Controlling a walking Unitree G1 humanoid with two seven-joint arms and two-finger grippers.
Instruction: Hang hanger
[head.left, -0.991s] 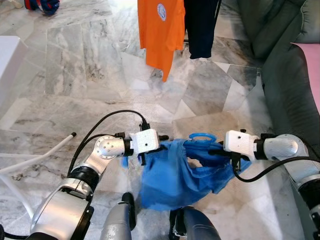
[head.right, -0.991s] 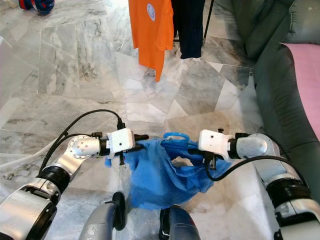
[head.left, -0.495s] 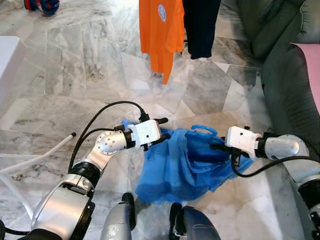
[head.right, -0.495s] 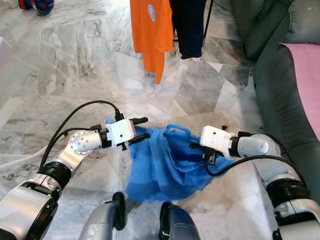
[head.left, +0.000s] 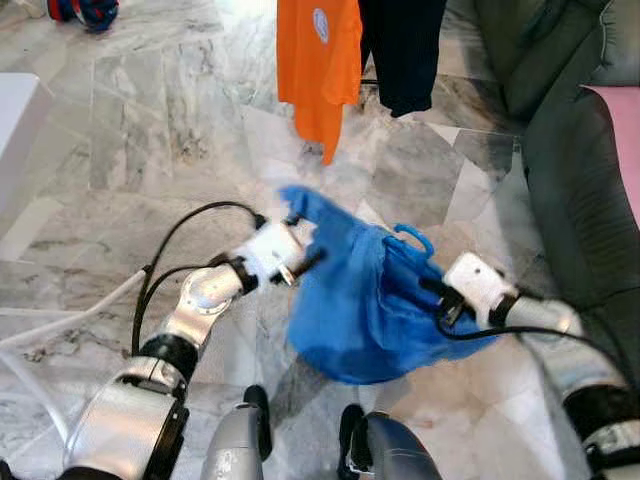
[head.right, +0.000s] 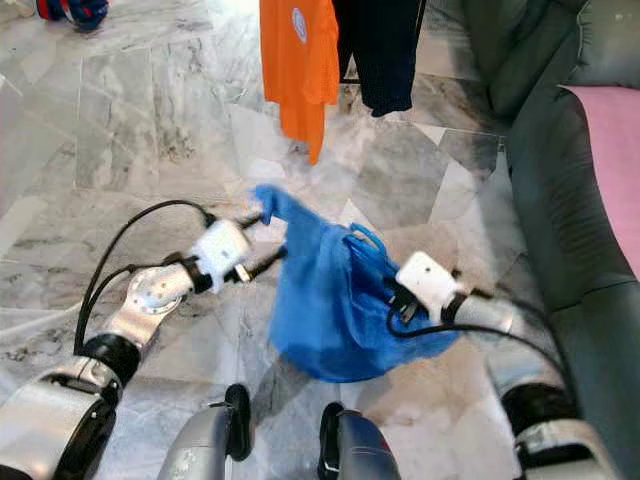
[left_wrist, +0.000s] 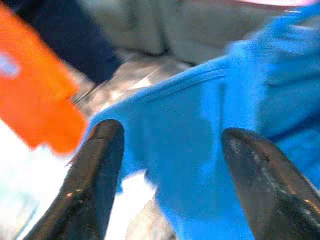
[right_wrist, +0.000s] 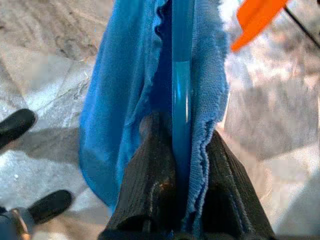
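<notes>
I see right gripper (right_wrist: 182, 150) clamped on blue hanger (right_wrist: 181, 75) inside blue shirt (head.left: 360, 300) | left gripper (left_wrist: 172, 150) spread wide, holding nothing, at shirt edge | open marble floor (head.left: 150, 130) ahead

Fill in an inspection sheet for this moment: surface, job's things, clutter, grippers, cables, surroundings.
Surface: grey marble floor.
Job's things: blue garment on a blue hanger, its hook above the cloth, held off the floor.
Clutter: white rods at the robot's left.
Grippers: right gripper shut on the blue hanger through the cloth; left gripper open at the garment's upper edge.
Cables: black cables loop over both forearms.
Surroundings: orange T-shirt and dark garment hanging ahead; grey sofa to the right.
</notes>
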